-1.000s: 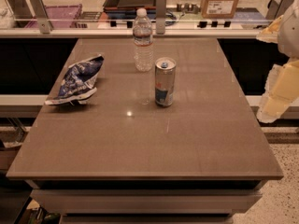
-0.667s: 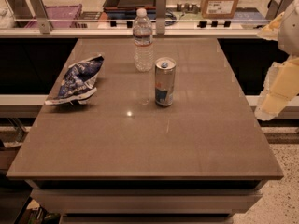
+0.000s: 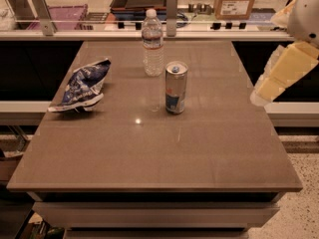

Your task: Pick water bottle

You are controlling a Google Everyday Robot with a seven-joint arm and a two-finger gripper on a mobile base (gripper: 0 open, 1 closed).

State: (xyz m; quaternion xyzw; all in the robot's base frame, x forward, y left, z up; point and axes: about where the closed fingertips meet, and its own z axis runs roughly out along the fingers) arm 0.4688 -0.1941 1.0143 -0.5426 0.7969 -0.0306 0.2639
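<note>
Tool [image 3: 261,93] at right has edged nearer water bottle [image 3: 152,44].

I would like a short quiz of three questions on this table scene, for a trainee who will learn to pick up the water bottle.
1. True or false: the water bottle stands upright, farther from the camera than the drink can.
2. Multiple choice: where is the gripper?
A) around the water bottle
B) beside the table's right edge, away from every item
C) directly above the drink can
3. Fill the gap: the crumpled blue chip bag lies on the ___ side of the table, as the camera sees it.

Key: 1 true; 2 B; 3 left.
</note>
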